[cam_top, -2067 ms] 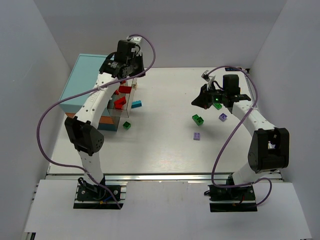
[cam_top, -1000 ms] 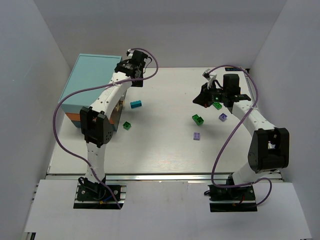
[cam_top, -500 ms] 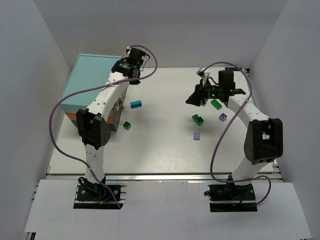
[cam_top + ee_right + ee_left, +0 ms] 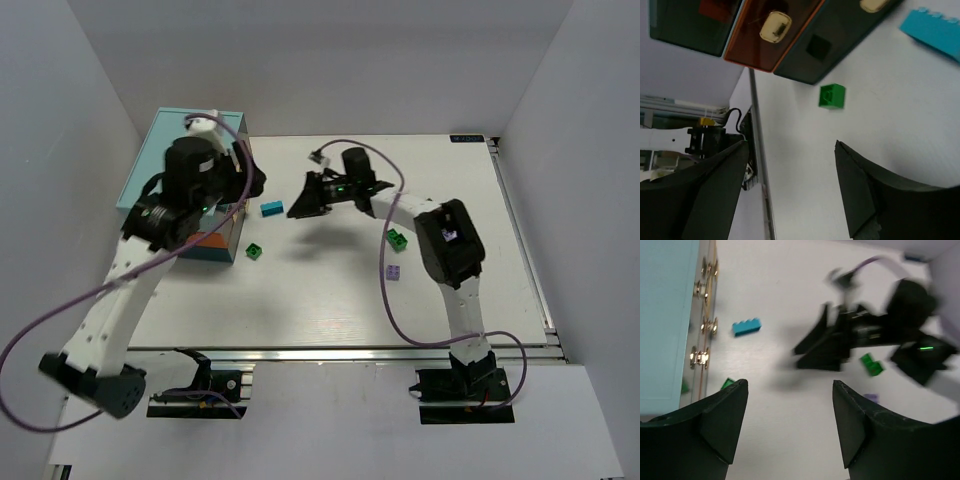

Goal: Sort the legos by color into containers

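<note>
A cyan lego lies on the white table beside the cabinet, and a green lego lies nearer to me. Another green lego and a pale purple one lie mid-table. My right gripper reaches far left, just right of the cyan lego, open and empty; its wrist view shows the green lego and the cyan one ahead of the jaws. My left gripper hangs high by the cabinet, open and empty, looking down on the cyan lego.
The cabinet's clear containers are pushed in, knobs facing the table; one drawer shows red pieces behind an orange band. The right arm stretches across the table's middle. White walls close in the back and sides.
The right arm swung left across the table from the green legos to the cyan one, its jaws opening. The left arm rose from the cabinet's far corner toward the camera.
</note>
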{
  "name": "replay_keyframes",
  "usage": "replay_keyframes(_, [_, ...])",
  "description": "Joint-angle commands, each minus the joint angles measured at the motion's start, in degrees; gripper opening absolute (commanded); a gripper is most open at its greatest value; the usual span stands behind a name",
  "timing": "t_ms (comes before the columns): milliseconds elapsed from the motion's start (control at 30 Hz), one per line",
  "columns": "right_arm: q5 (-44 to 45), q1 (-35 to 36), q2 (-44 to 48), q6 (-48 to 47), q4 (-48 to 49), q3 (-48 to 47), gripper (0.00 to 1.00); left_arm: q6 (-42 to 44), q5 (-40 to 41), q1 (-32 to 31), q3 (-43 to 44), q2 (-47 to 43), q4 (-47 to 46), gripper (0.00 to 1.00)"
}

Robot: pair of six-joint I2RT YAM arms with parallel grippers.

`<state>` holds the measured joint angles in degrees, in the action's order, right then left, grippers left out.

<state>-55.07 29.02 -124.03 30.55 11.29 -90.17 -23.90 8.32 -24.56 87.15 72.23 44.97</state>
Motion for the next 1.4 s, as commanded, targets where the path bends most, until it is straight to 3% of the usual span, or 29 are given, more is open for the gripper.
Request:
replay_keyframes(0, [1.8,6.2,-2.88,19.78,11.37,-5.8,0.77,-4.4,-5.59,0.21,-1.73,-7.35,-6.39,0.78])
replay_keyframes(100, [2.42,9.73,-8.84,28.92,16.03,-12.2,0.85,-4.92,-5.24,0.21,0.29,-9.11,-2.7,0.79])
replay_keyframes(167, [4.87,11.32,-13.77,26.85,10.27,-21.57,0.87,-5.37,-4.63,0.21,0.38,-10.26,-1.21,0.79])
replay_keyframes(267, [6.73,13.61,-17.65,26.58,6.73,-28.37,0.88,-5.8,-3.66,0.21,-0.23,-13.07,-0.07,0.79])
replay_keyframes(500, [10.42,15.55,-20.38,28.08,6.38,-29.45,0.78,-5.54,-3.31,0.21,0.12,-14.31,2.58,0.8])
replay_keyframes(1067, [14.37,16.42,-25.56,26.23,7.69,-35.16,0.69,-3.87,-4.98,0.74,-0.05,-13.34,4.51,0.81])
replay_keyframes(1367, [15.26,15.72,-25.48,25.0,12.61,-34.73,0.48,-4.4,-5.85,0.74,-1.46,-13.95,4.6,0.81])
